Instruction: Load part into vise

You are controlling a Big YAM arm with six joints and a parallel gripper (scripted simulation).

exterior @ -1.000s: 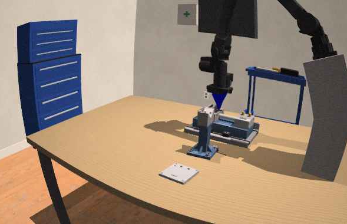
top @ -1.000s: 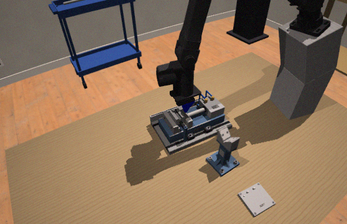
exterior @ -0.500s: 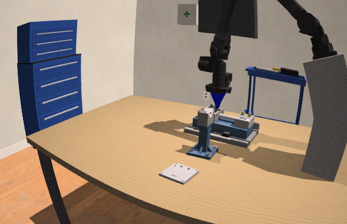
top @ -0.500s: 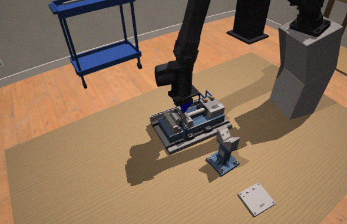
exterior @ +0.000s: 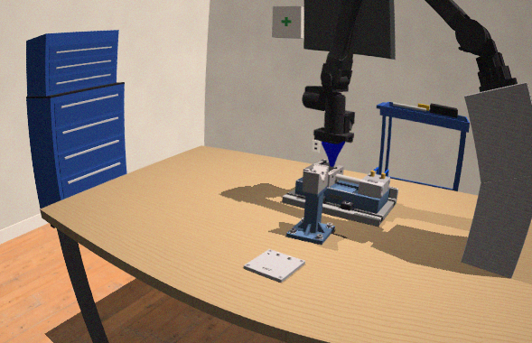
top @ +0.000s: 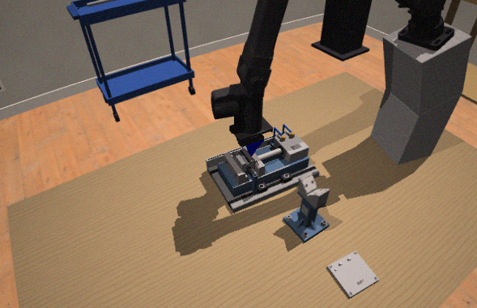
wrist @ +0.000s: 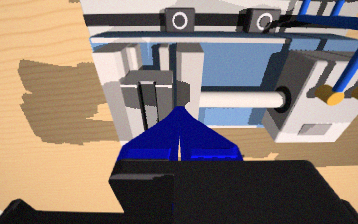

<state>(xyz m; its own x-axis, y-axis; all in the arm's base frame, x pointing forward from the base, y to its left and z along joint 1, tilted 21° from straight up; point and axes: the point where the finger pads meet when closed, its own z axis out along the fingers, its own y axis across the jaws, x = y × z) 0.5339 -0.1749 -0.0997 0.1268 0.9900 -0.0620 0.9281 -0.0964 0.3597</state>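
The grey part [wrist: 165,102] [top: 242,159] lies between the jaws of the open vise, its dark milled slot facing up. In the wrist view its left long side is close beside the fixed jaw [wrist: 111,75]; whether they touch cannot be told. The moving jaw [wrist: 191,65] stands to its right on the cylinder rod [wrist: 240,98]. Contact with the work stop cannot be made out. My gripper [top: 251,154] [exterior: 332,165] [wrist: 179,112] is shut and empty, pointing down. Its blue tips are at the part's right side, by the moving jaw, and hide some of the near end.
The V-block [top: 312,192] [exterior: 317,180] stands on a blue post in front of the vise. The infeed plate [top: 352,273] [exterior: 275,265] lies farther out with no block on it. The air cylinder [wrist: 312,95] [top: 291,149] with its blue hoses is at the vise's right end.
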